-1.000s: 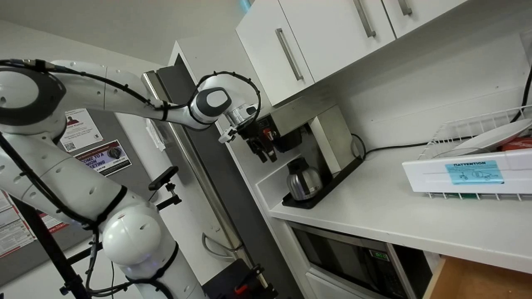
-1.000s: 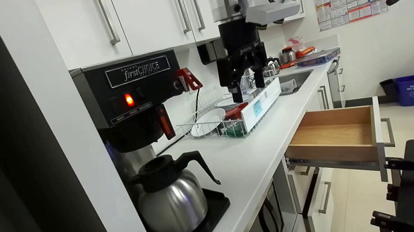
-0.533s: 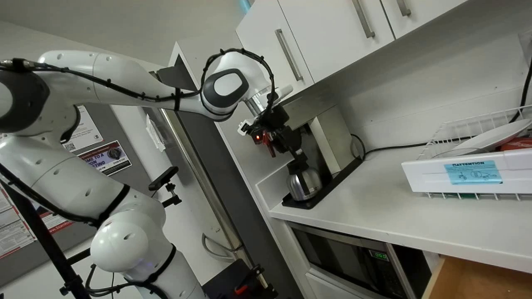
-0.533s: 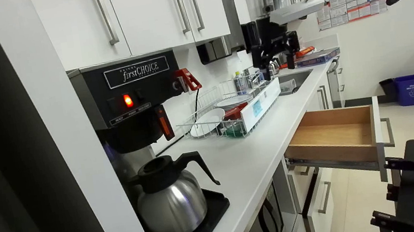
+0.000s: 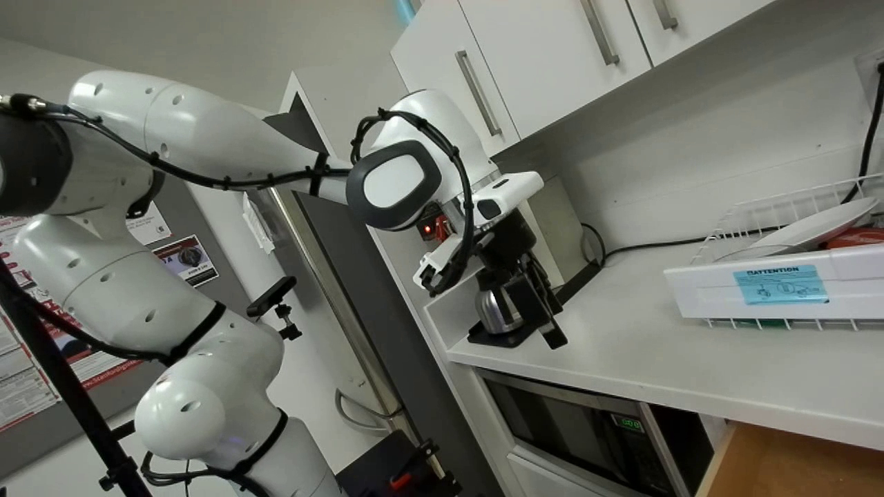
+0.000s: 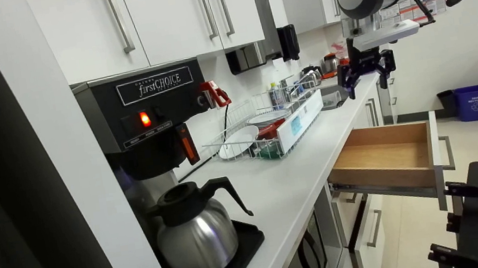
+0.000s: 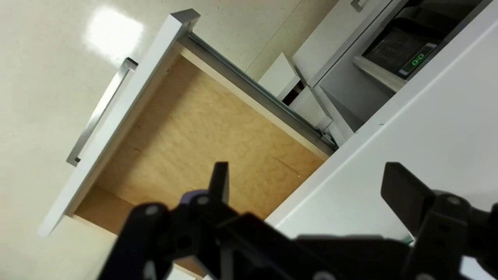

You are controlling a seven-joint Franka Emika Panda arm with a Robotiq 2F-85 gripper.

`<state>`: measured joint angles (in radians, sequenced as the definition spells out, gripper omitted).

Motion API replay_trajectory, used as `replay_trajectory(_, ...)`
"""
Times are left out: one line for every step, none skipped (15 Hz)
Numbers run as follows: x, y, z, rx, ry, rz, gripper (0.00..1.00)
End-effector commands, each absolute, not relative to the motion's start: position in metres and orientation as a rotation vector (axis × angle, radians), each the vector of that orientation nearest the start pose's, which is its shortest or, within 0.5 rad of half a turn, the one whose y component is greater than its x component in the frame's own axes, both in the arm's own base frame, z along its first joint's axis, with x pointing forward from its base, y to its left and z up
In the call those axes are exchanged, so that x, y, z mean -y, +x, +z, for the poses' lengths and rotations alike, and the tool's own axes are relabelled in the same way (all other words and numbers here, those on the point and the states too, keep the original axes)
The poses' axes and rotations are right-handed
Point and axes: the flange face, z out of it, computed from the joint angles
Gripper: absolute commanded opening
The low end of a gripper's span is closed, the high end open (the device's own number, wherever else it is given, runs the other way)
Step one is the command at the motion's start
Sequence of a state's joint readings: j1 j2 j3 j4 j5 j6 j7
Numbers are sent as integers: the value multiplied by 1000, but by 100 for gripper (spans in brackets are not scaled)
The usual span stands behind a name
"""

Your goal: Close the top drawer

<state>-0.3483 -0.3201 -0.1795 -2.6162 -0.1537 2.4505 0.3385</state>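
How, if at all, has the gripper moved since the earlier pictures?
Yes: in an exterior view the gripper has moved toward the picture's right, away from the coffee maker, and now shows above the open drawer.

Wide open: top drawer [image 6: 382,157], pulled well out

Juts rightward, level, from under the countertop [image 6: 269,185]. Ends at the right in an upright, pale, flat front panel [image 6: 437,162], with a squared silver bar handle [image 7: 102,112] fixed across the outer face. Has a light wooden box, with a metal slide [image 6: 387,191] running low along the near side. Shows, in the wrist view, a grained base [image 7: 218,128], partly hidden, with a thin dark line toward the inner end and a band of shadow beside the front panel. In an exterior view, reaches into frame only as a wooden corner [image 5: 794,462] at the right.
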Motion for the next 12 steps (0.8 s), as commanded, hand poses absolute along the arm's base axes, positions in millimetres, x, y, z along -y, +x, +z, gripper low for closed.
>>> replay_trajectory(214,367,371,-1175,-2972,-231,100)
replay_trajectory(214,368,370,-1176,-2971,-231,100)
replay_trajectory(213,368,370,-1176,-2971,-231,100)
replay_trajectory(213,368,371,-1174,-2972,-232,100)
replay_trajectory(211,369,371,-1171,-2974,-232,100)
replay_trajectory(215,369,368,-1195,-2962,-235,100)
replay_trajectory(227,364,367,-1224,-2941,-236,100)
replay_trajectory(240,358,366,-1254,-2917,-226,100)
replay_trajectory(258,347,363,-1303,-2885,-215,100)
replay_trajectory(282,333,358,-1375,-2837,-201,100)
replay_trajectory(301,321,352,-1435,-2794,-186,100)
replay_trajectory(325,305,343,-1508,-2743,-165,75)
